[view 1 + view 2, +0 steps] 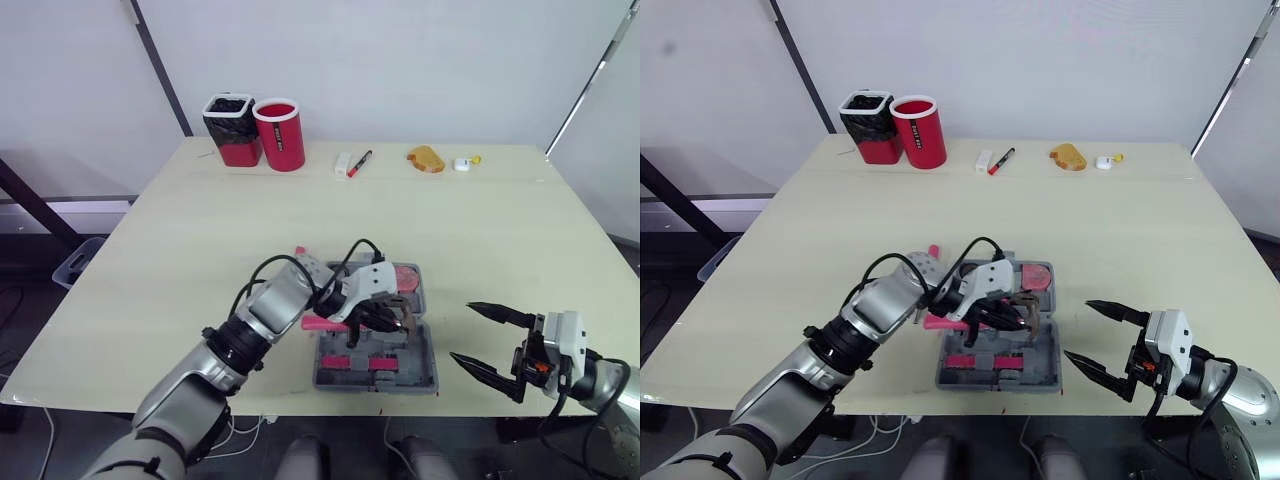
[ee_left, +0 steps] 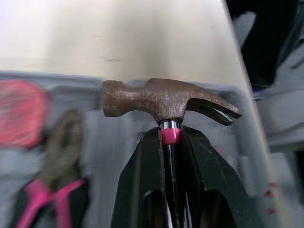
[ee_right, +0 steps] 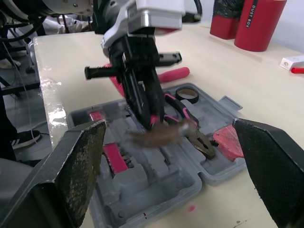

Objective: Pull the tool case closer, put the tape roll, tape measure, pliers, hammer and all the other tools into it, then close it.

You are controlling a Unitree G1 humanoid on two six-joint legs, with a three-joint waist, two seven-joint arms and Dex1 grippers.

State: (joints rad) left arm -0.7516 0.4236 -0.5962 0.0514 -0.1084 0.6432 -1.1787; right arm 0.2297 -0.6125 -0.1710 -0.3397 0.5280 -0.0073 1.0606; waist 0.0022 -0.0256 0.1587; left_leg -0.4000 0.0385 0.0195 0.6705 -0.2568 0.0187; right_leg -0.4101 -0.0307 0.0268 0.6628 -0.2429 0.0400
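On the far left edge of the table stand a black-lined red bin [image 1: 231, 130] and a round red plastic cup [image 1: 279, 134], touching each other. Closer in, my left claw [image 2: 171, 135] is clamped on the hammer with the brown steel head and pink handle [image 2: 166, 99], fingers pinching the neck just under the head. The handle sticks out toward my left, and the head hangs over the open grey plastic tool case [image 1: 428, 370]; whether it touches the tray I can't tell. Inside the case, the black tape roll [image 3: 186, 93] lies in the half farther from me. The pink-handled pliers [image 3: 190, 128] lie just beside the hammer head. The round pink tape measure [image 3: 228, 140] sits beyond their nose. Off to the right of the case, near the table's front edge, my right claw [image 1: 460, 331] hovers with fingers spread wide, holding nothing.
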